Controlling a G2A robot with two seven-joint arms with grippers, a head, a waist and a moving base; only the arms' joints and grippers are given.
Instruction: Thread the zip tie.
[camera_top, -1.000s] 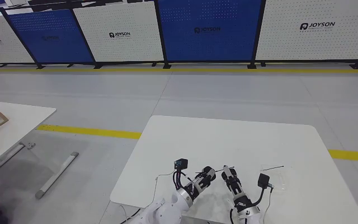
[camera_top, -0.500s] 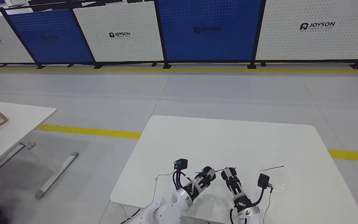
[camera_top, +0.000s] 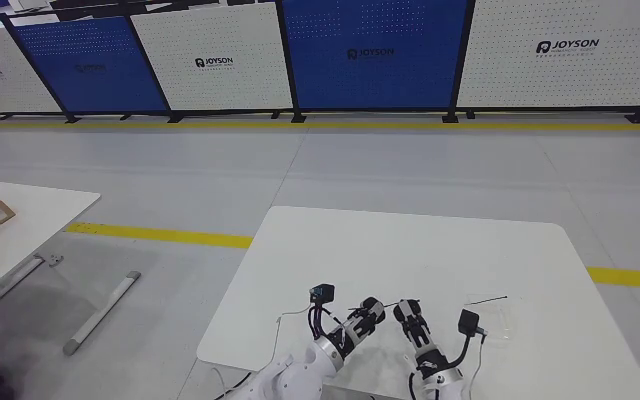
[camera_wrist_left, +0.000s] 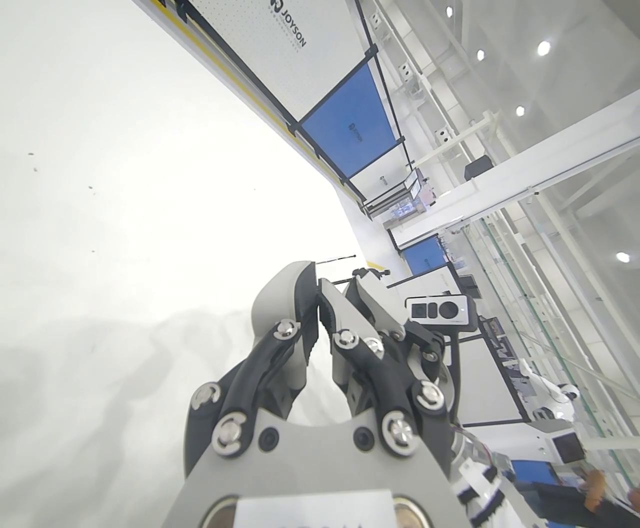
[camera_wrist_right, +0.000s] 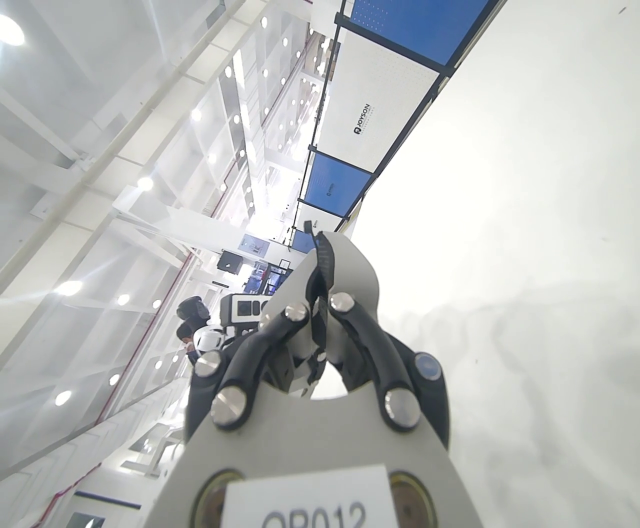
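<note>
on a white table (camera_top: 420, 240) in a hall of blue and white panels, a thin black zip tie (camera_top: 489, 298) lies flat toward the near right corner, its long axis roughly along the near edge. the right gripper (camera_top: 404, 306) sits between it and the left gripper (camera_top: 374, 303), so the right arm is nearer. both have fingers pressed together, whether on anything i cannot tell.

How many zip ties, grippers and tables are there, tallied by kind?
Zip ties: 2, one in the right gripper, one on the near table
Grippers: 2, the left gripper and the right
Tables: 2, near and far
Total: 6
</note>
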